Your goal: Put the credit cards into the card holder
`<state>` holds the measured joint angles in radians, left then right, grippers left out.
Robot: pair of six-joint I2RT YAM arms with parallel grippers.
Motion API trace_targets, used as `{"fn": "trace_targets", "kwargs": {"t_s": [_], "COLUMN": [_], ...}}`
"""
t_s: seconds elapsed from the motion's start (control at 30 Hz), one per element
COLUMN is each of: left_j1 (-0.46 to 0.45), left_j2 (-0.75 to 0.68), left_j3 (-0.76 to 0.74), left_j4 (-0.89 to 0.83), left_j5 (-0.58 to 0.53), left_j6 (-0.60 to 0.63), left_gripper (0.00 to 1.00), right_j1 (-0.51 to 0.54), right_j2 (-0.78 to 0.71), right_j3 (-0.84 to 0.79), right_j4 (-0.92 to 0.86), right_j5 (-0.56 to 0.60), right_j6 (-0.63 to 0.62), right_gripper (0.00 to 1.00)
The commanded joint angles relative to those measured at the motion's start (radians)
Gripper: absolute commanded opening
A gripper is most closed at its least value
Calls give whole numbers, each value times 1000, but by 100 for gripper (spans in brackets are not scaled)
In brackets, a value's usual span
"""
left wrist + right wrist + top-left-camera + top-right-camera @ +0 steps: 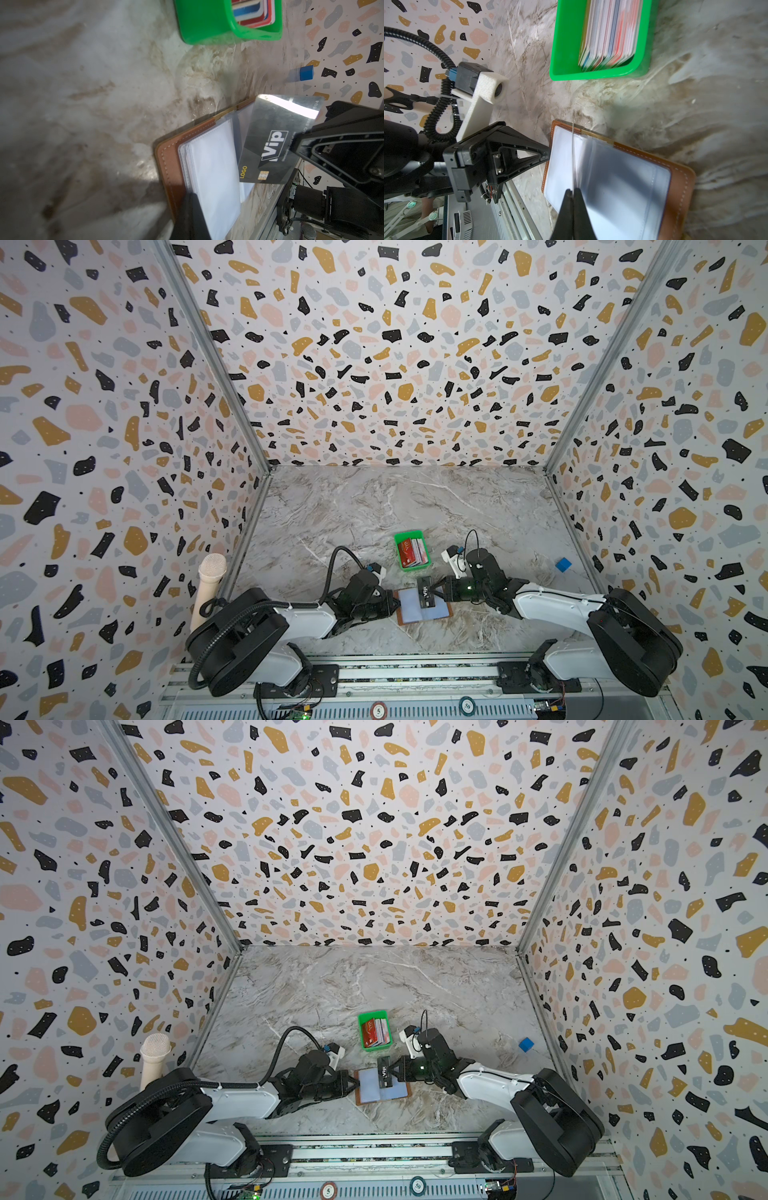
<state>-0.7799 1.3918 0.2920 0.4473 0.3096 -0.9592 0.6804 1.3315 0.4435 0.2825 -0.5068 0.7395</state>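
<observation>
Right end effector [573,194]: clamped on black card [276,141], angled over open holder [681,182] for insertion.
Left end effector [547,153]: closed, tips at holder edge, likely steadying it.

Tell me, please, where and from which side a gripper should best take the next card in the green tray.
Probably its upper edge, coming from above: the cards stand on edge, packed together, and the walls of the green tray close off their sides.

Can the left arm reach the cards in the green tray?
Likely yes: the green tray of credit cards sits beyond the left gripper, nothing between. But it is shut at the card holder's edge and must leave that first.
</observation>
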Motion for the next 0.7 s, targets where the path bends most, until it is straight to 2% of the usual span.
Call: {"fn": "trace_targets", "kwargs": {"t_s": [0.0, 0.33, 0.67], "left_j1": [-7, -15, -34], "left_j2": [17, 11, 7], "left_j3": [-24, -45, -63], "left_j4": [-47, -32, -10], "left_j5": [9, 1, -9], "left_j6": [-8, -29, -56], "left_gripper": [0, 0, 0], "right_j1": [7, 8, 25], "right_j2": [-24, -39, -50], "right_j3": [-8, 1, -38], "right_j4": [-3, -39, 7], "right_j5": [-15, 28, 42], "right_j6": [12, 6, 63], "right_gripper": [0, 0, 0]}}
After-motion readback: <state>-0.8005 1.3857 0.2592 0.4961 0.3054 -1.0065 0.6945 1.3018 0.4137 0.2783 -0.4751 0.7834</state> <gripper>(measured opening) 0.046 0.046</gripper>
